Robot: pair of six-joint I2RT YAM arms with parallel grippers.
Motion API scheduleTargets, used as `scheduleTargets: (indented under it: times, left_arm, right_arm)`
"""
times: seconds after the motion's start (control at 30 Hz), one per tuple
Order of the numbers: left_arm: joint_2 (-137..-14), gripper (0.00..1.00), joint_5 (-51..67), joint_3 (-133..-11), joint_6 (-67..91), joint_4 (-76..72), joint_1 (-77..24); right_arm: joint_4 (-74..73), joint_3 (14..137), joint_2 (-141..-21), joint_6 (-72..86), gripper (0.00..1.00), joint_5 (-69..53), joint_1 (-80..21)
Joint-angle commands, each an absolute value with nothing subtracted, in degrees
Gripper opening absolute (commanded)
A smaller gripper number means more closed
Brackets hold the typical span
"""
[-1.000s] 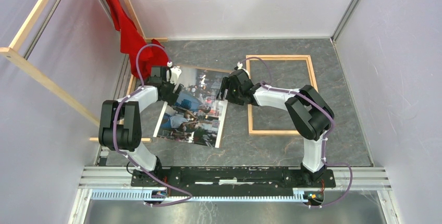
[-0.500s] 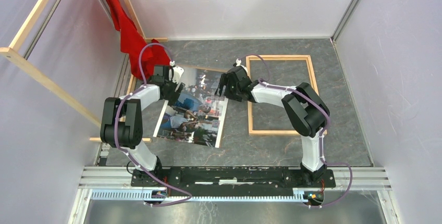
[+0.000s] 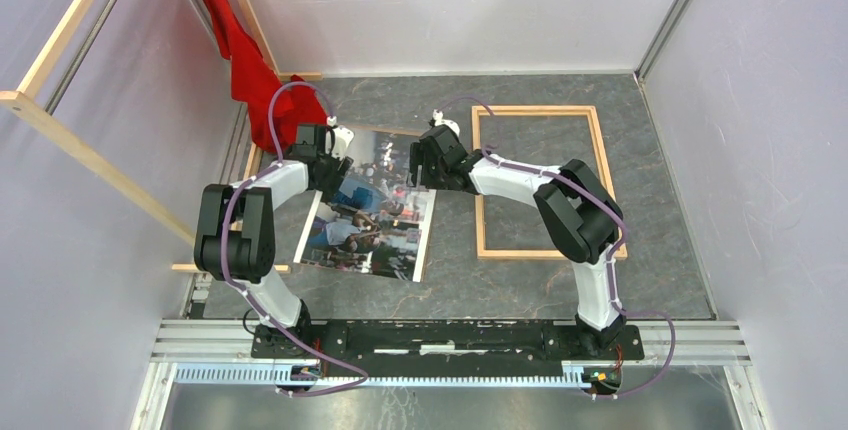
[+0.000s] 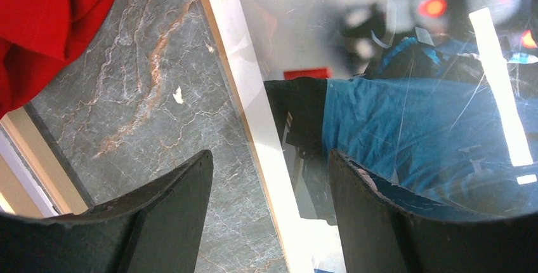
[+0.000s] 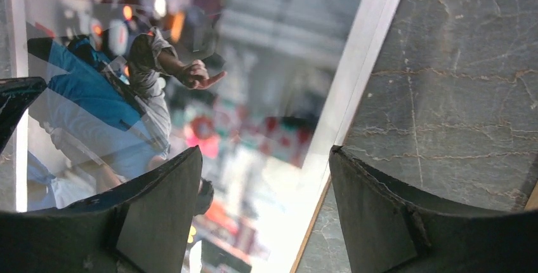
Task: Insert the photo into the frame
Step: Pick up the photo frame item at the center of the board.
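Observation:
The photo point(image 3: 375, 215), a glossy colour print with people in blue, lies flat and slightly askew on the marble table, left of the frame point(image 3: 535, 110). The thin light-wood frame lies flat with nothing inside it. My left gripper point(image 3: 333, 168) hangs low over the photo's far left edge. In the left wrist view, the left gripper point(image 4: 269, 178) is open and straddles the white border of the photo point(image 4: 412, 108). My right gripper point(image 3: 420, 165) is over the far right edge. The right wrist view shows the right gripper point(image 5: 265, 178) open, one finger over the photo point(image 5: 241, 63) and one over bare table.
A red cloth point(image 3: 255, 80) hangs in the far left corner and reaches down near the left gripper, where it shows as red cloth point(image 4: 44, 19). Long wooden rails point(image 3: 70, 140) lean along the left wall. Grey walls close in the table on three sides.
The right gripper has moved slightly left over the photo's right edge. The left gripper has shifted slightly towards the far edge, and its jaws have narrowed a little.

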State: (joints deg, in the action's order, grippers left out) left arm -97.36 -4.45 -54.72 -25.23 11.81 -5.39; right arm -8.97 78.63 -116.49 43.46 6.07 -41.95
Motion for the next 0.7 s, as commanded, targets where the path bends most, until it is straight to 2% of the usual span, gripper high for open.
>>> scheduleTargets:
  times: [0.0, 0.43, 0.67]
  left_arm:
    - [-100.19, 0.73, -4.31, -54.29, -26.80, 15.51, -5.64]
    - [-99.12, 0.70, -3.61, -56.81, -26.09, 18.88, -5.66]
    - [-97.87, 0.70, -2.05, -58.47, -26.63, 21.22, -5.63]
  right_arm:
    - [-8.16, 83.69, -115.36, 39.06, 0.79, 8.82, -45.01]
    - [-10.81, 85.26, -114.44, 37.22, 0.79, 12.14, -45.33]
    - [1.42, 79.02, -114.41, 41.00, 0.75, -1.46, -42.90]
